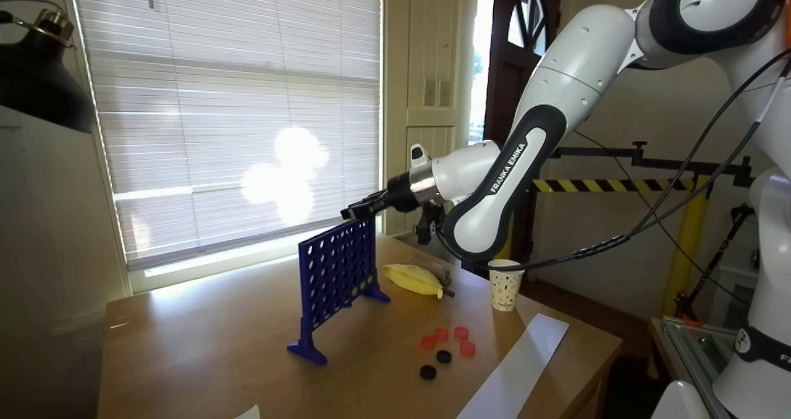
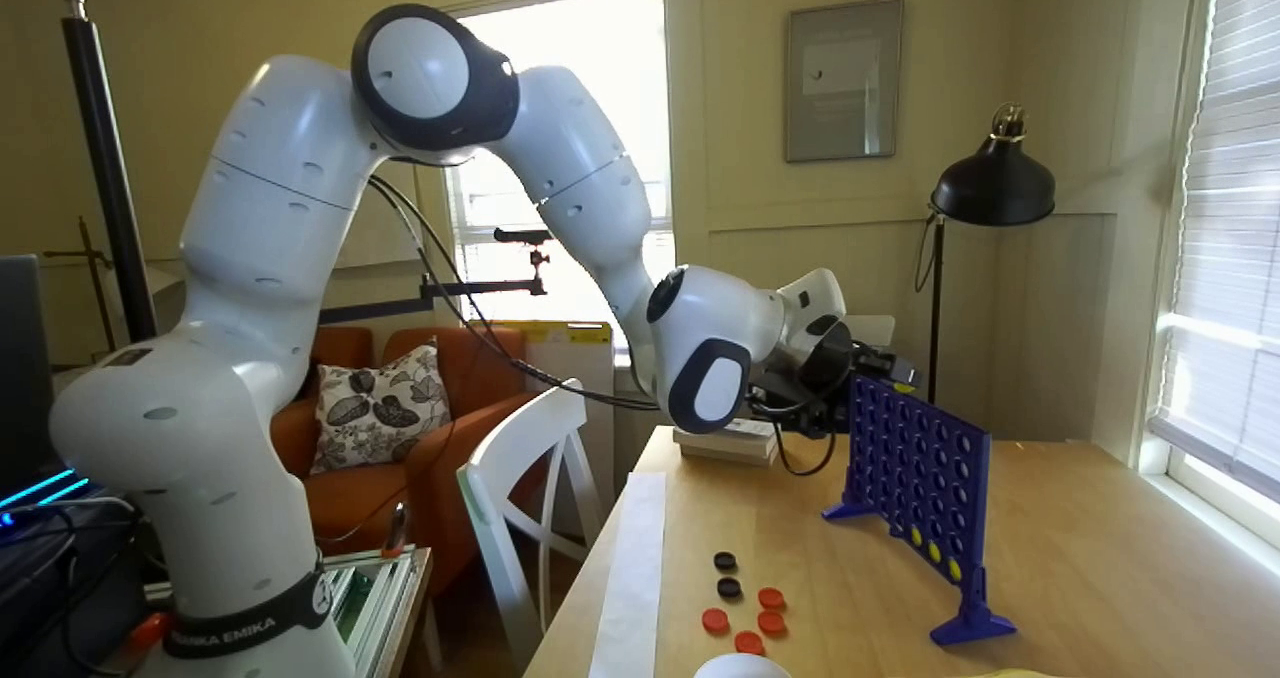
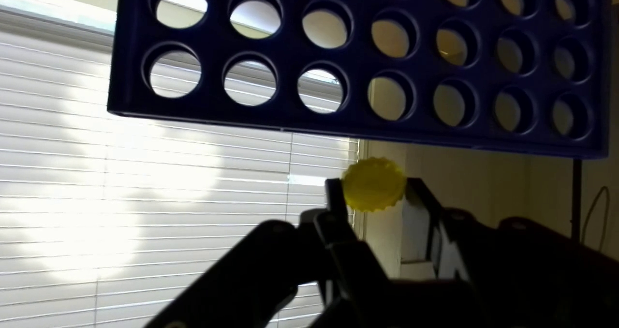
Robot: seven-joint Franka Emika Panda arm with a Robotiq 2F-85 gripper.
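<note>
My gripper [image 3: 373,186] is shut on a yellow disc [image 3: 374,180] with a notched rim, gripped by its edges between the two fingertips. The disc also shows in an exterior view [image 2: 904,388]. A dark blue upright rack [image 1: 337,270] with rows of round holes stands on the table; it also shows in an exterior view [image 2: 915,448]. The gripper is at the rack's top edge in both exterior views. In the wrist view the disc appears apart from that edge [image 3: 338,133]. Yellow discs [image 2: 935,552] sit in the rack's bottom row.
Several red discs [image 1: 461,332] and two black discs [image 1: 444,356] lie on the table [image 1: 204,351]. A patterned paper cup [image 1: 505,288], a yellow banana-shaped thing [image 1: 413,279] and a white strip [image 1: 516,369] are there too. A white chair [image 2: 530,448] stands beside the table; a black lamp [image 2: 993,186] stands behind.
</note>
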